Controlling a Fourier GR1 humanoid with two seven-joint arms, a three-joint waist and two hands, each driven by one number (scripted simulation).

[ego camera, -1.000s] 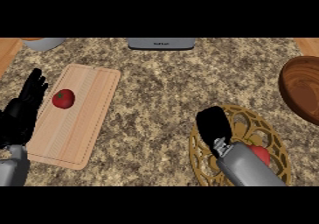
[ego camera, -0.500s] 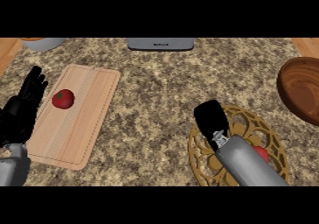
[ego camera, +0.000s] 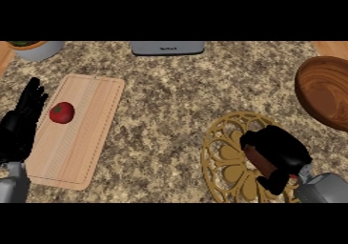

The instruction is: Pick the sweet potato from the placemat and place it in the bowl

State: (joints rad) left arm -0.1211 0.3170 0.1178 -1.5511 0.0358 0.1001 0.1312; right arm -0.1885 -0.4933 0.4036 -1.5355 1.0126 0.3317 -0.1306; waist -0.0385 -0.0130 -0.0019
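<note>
The right hand (ego camera: 277,151) is down over the gold openwork placemat (ego camera: 226,157) near the surface's lower right corner, fingers curled round the reddish-brown sweet potato (ego camera: 260,158), which shows only as a strip under the palm; it seems not yet lifted. The wooden bowl (ego camera: 330,90) waits at the right edge, above the mat, so the carry should be short. The left hand (ego camera: 21,123) rests open at the left edge, beside the cutting board (ego camera: 81,138) bearing a tomato (ego camera: 61,113), out of the way
</note>
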